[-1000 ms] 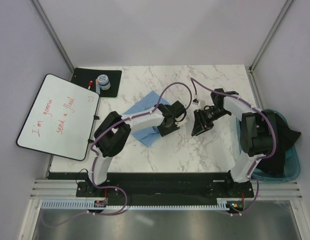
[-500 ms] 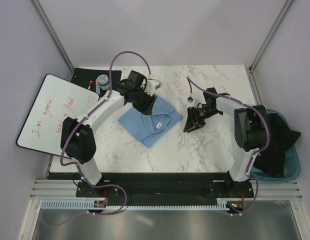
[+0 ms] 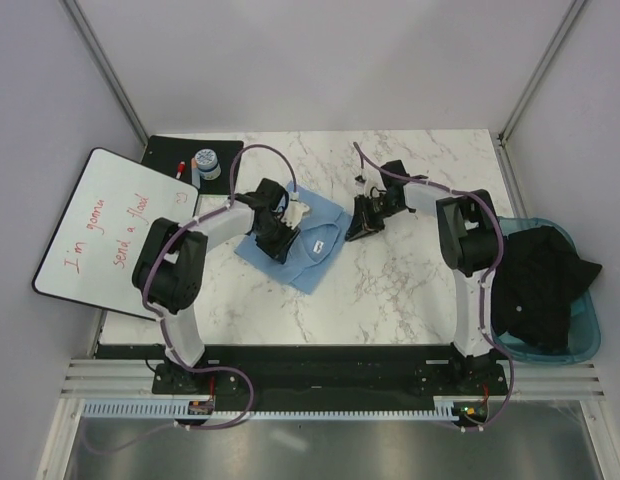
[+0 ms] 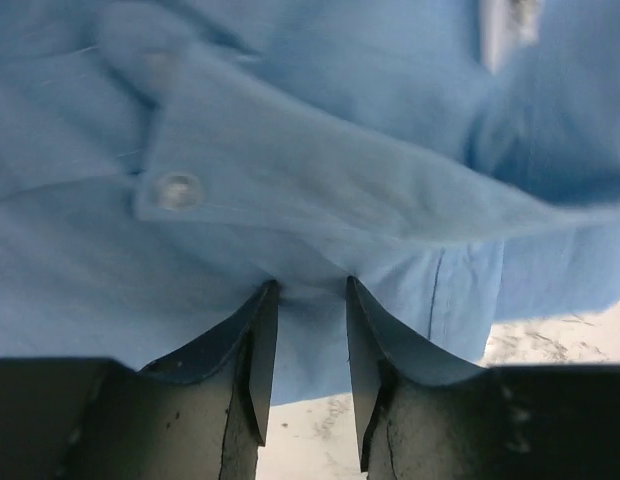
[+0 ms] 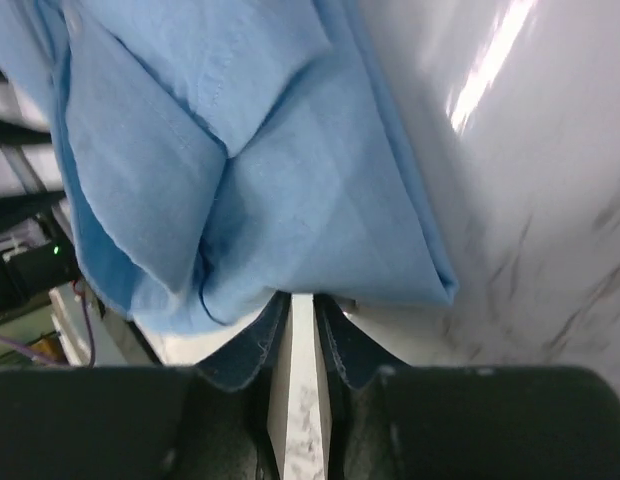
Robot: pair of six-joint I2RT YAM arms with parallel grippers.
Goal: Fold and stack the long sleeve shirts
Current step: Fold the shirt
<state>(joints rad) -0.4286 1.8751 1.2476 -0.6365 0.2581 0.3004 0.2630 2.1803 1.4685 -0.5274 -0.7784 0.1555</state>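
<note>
Both arms have moved since a moment ago. The left pincer (image 3: pixel 275 238) has shifted a little left across the blue shirt (image 3: pixel 306 264) to a spot over its left half. The right pincer (image 3: pixel 358 228) has slid left and now sits at the shirt's right edge.

The blue shirt lies folded on the white bench (image 3: pixel 390 290), a bit left of the middle, between the two pincers.

In the left wrist view the left pincer (image 4: pixel 305 295) has its two fingers apart, and the shirt's edge lies right at the tips. A small button (image 4: pixel 178 188) shows on a flap of the cloth.

In the right wrist view the right pincer (image 5: pixel 302 300) has its fingers almost together, with only a thin gap. The tips are tucked under the shirt's edge, and I cannot tell if they pinch it.

A whiteboard (image 3: pixel 115 235) with red writing leans at the left. A blue bin (image 3: pixel 588 335) at the right holds dark clothes (image 3: pixel 540 285).
</note>
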